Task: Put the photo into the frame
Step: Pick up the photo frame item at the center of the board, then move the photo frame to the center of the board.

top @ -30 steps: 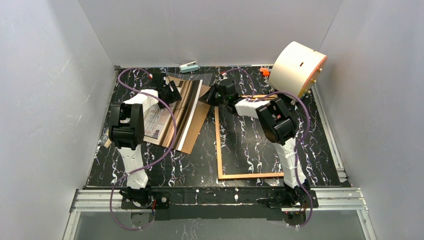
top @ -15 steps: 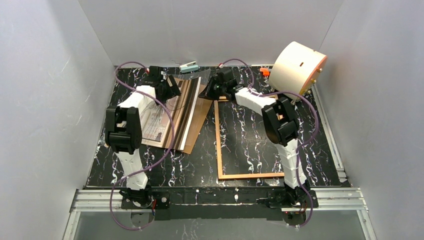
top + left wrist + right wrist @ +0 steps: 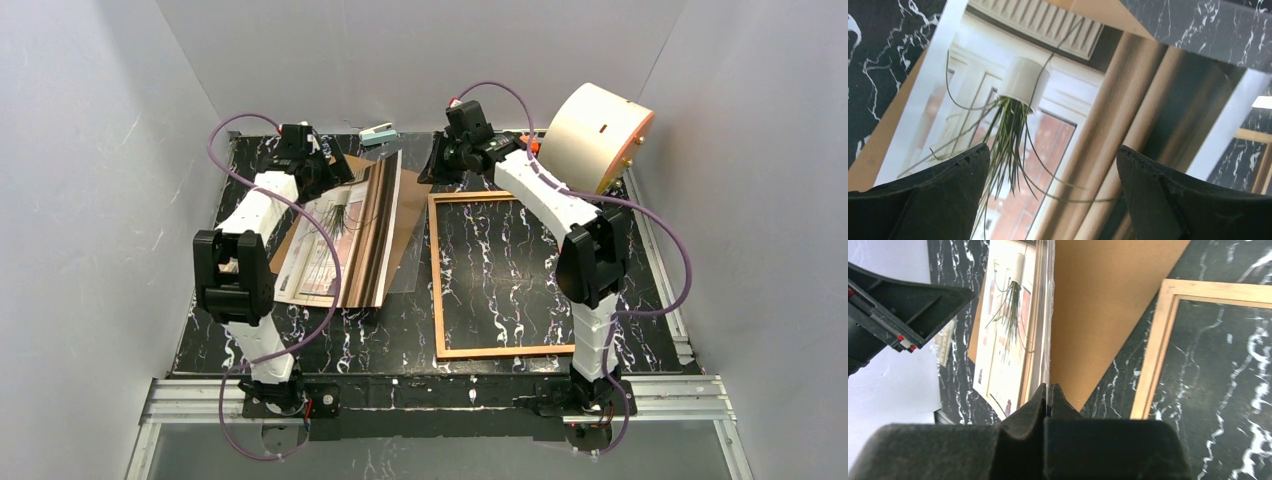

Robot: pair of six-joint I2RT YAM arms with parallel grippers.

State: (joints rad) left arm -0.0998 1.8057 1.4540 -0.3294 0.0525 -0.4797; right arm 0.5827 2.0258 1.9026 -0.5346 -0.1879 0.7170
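The photo lies face up on the brown backing board at left centre. It also shows in the left wrist view and the right wrist view. The empty orange-brown frame lies flat to its right. My left gripper is open and empty, its fingers spread above the photo's far end. My right gripper is shut on the far edge of the clear sheet. The sheet's edge runs up from the closed jaws in the right wrist view, tilted over the photo's right side.
A large cream drum stands at the back right, close to my right arm. A small teal and white object and a small orange object lie by the back wall. Grey walls close in the black marbled table.
Both arms have stretched toward the back. The right gripper has risen and moved back, tilting the clear sheet up. The left gripper has shifted back and left, uncovering more of the photo.
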